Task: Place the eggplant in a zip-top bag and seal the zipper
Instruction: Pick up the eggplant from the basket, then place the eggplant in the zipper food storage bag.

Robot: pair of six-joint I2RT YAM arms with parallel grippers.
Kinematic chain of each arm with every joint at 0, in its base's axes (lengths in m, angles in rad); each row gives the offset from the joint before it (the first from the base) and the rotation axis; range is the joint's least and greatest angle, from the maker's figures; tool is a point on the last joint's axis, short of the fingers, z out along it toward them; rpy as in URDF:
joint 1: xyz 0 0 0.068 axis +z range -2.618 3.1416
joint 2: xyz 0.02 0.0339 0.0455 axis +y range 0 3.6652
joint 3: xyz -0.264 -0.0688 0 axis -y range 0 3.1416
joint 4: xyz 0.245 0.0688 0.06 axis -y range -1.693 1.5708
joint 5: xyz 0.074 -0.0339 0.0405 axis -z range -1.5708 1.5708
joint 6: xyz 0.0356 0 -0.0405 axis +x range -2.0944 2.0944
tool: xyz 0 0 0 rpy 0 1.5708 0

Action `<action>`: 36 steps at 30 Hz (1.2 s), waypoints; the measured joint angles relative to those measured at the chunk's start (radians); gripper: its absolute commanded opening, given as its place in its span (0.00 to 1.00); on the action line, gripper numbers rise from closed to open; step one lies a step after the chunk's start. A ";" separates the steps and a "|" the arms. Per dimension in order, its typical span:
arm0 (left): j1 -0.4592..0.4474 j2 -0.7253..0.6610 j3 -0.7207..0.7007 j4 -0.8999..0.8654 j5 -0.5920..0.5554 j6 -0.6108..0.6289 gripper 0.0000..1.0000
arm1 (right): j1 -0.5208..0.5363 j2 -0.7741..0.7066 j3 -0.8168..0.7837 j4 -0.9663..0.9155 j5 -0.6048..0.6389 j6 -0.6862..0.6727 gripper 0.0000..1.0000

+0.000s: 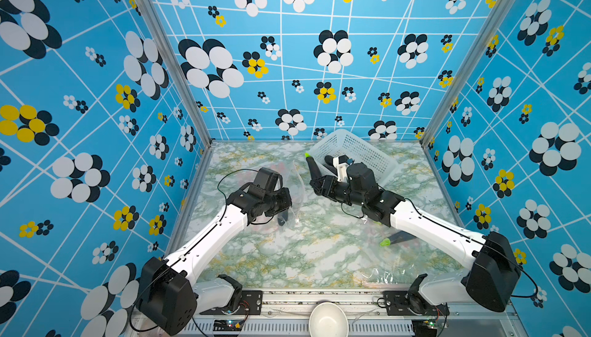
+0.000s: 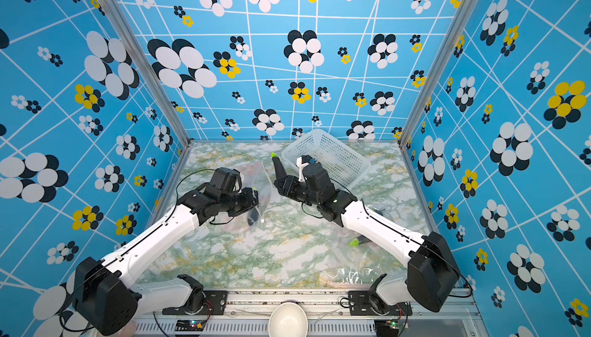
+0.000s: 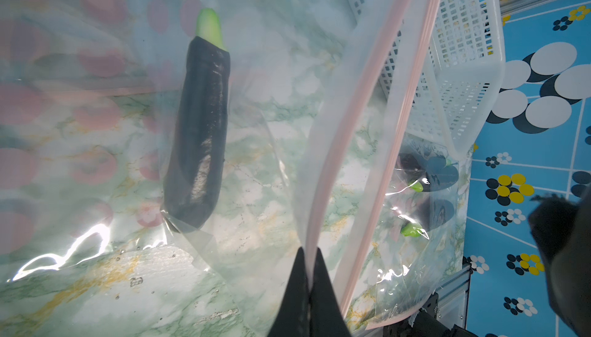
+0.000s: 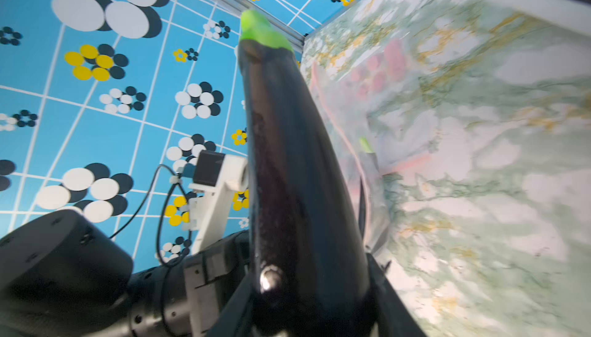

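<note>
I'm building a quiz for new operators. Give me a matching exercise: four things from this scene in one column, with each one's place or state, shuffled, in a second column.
Things
1. left tool
2. right tool
3. basket
4. bowl

Places or states
A. off the table, at its near edge
B. shut on a bag rim
C. on the table, far right
D. gripping an eggplant

Pairs: 1-B, 2-D, 3-C, 4-A

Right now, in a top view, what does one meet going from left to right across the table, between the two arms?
zip-top bag → eggplant in the right claw → white basket → bagged eggplant
</note>
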 measured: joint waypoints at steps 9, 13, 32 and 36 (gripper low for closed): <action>0.000 0.000 0.000 0.000 0.000 0.000 0.00 | 0.076 0.085 0.000 0.090 0.015 0.200 0.38; 0.000 0.000 0.000 0.001 0.000 0.000 0.00 | 0.084 0.098 0.000 0.086 0.015 0.255 0.38; 0.000 0.000 0.000 0.011 0.000 0.000 0.00 | 0.090 0.153 0.003 0.070 -0.008 0.312 0.42; 0.000 0.000 0.000 0.016 0.009 -0.001 0.00 | 0.090 0.173 0.008 0.056 -0.011 0.311 0.44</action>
